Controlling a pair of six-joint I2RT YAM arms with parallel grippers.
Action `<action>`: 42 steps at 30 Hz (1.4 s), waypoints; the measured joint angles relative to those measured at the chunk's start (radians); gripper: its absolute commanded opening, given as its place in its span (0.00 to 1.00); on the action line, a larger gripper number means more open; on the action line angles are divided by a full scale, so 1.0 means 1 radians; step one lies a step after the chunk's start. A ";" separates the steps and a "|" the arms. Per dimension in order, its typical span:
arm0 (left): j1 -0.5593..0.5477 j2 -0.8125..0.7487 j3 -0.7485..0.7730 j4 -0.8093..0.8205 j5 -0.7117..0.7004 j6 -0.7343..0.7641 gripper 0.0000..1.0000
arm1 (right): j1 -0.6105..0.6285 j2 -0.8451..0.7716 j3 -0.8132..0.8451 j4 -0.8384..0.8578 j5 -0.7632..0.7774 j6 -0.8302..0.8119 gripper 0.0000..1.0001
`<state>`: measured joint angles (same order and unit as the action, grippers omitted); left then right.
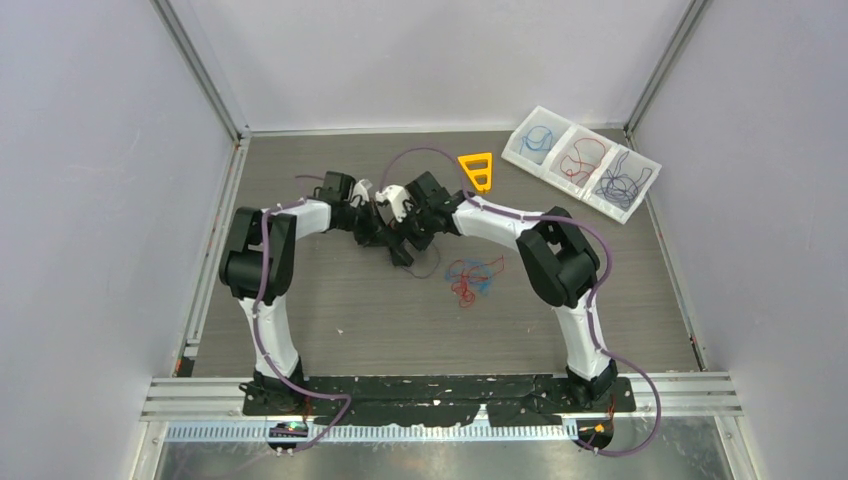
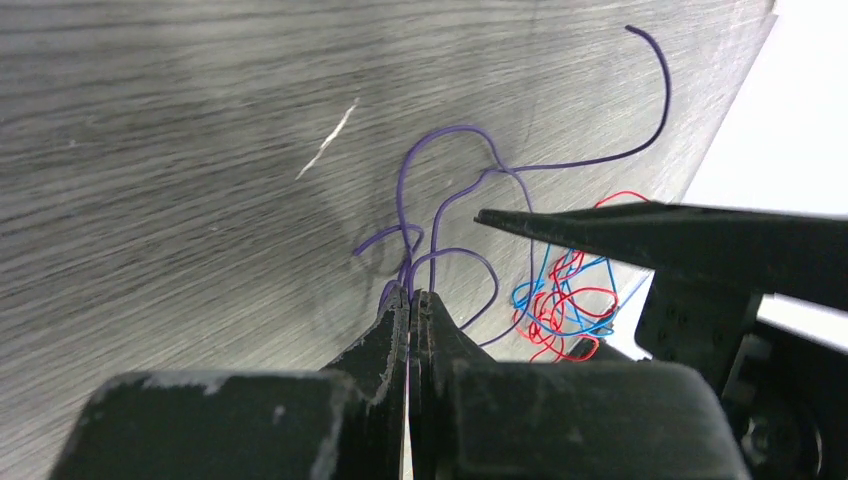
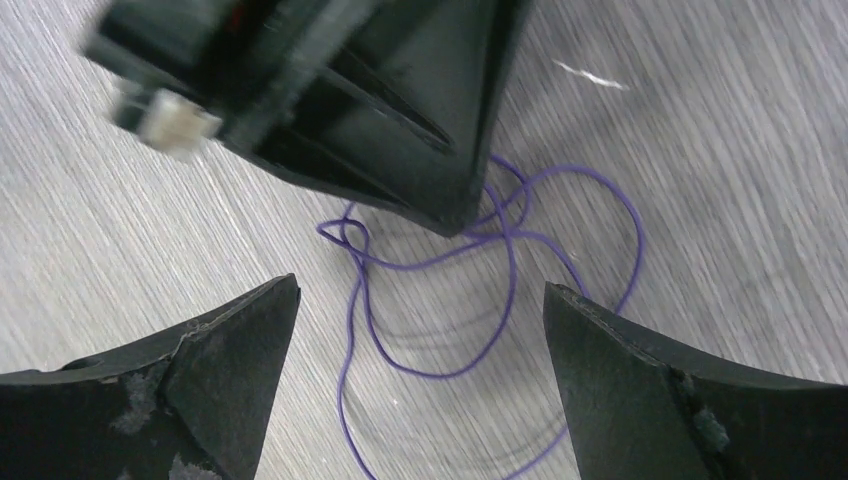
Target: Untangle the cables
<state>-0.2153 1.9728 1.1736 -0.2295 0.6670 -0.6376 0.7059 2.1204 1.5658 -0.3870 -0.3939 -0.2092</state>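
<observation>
Now, left hand (image 2: 410, 300) pinching purple cable (image 2: 580, 162), right hand (image 3: 420, 290) spread wide above it

Tabletop (image 1: 350, 320): grey, wood-grain finish; short white scratch (image 2: 328, 140) on its surface. Yellow plastic triangle (image 1: 475, 157), hollow, lying flat toward the far edge; well apart to its right a white three-compartment tray (image 1: 543, 112), set askew near the far right corner. Aluminium rails (image 1: 205, 250) border the tabletop; black tape strip (image 1: 440, 390) along the near edge; pale walls (image 1: 100, 150) on three sides.
</observation>
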 measured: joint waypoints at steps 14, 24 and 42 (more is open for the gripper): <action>0.027 0.039 -0.030 0.020 0.052 -0.070 0.00 | 0.100 0.033 -0.025 0.119 0.236 0.003 0.38; 0.052 0.022 -0.063 0.034 0.096 -0.082 0.33 | 0.108 0.006 -0.079 0.179 0.240 0.002 0.05; 0.147 -0.533 -0.144 0.113 0.148 0.030 0.93 | -0.286 -0.427 -0.137 0.056 -0.087 0.003 0.06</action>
<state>-0.0681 1.4399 1.0298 -0.1162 0.8146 -0.6079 0.4202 1.6932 1.4284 -0.3305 -0.4812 -0.2066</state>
